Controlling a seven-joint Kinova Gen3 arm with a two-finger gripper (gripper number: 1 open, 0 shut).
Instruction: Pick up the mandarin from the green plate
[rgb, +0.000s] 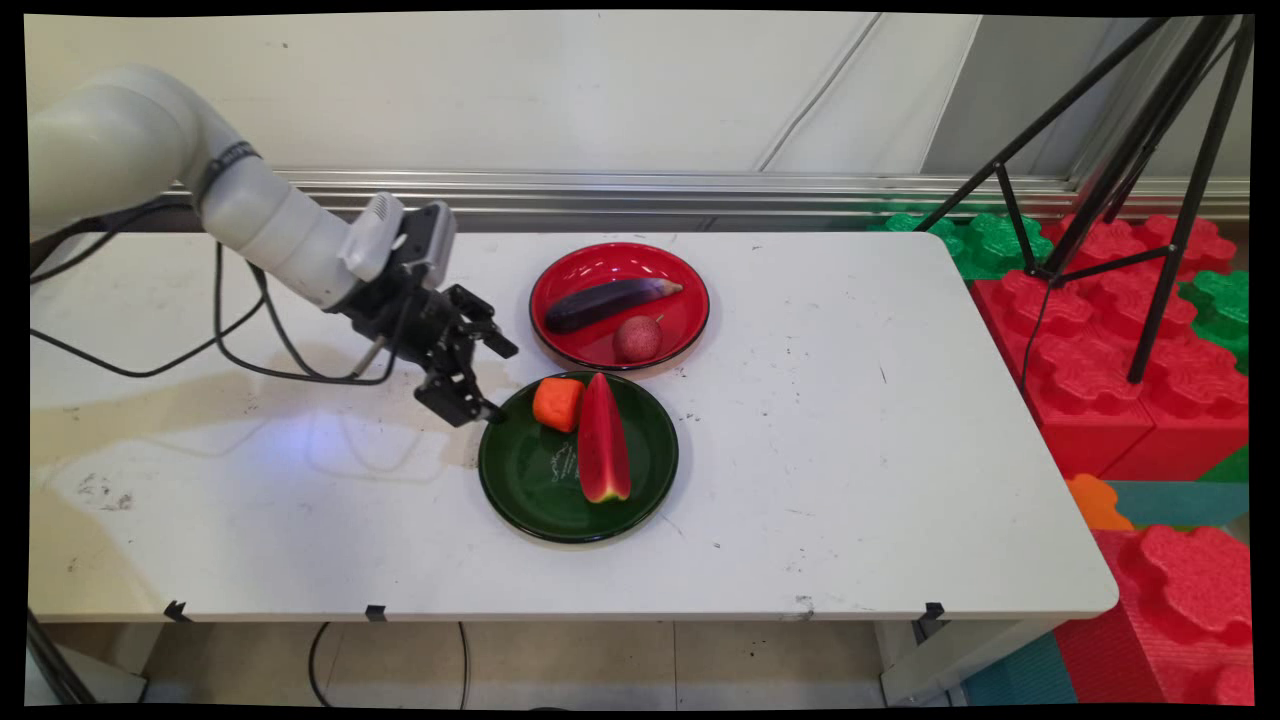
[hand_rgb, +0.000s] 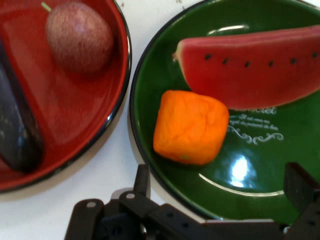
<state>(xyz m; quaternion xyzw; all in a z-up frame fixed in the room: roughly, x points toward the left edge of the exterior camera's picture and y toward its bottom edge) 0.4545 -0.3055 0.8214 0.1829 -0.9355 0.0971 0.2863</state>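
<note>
The orange block (hand_rgb: 190, 127) sits on the green plate (rgb: 520, 475), right ahead of the gripper (rgb: 492, 382), whose fingers are spread wide with nothing between them. A watermelon slice (rgb: 604, 440) lies just past the block. Off to the side, the red plate (rgb: 600, 352) on the desk (rgb: 850, 450) has an eggplant (rgb: 608, 302) and a round reddish fruit (rgb: 637, 338).

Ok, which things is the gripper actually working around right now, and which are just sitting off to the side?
By the open gripper: green plate, orange block, watermelon slice.
Further off: red plate, eggplant, round fruit, tripod.
</note>
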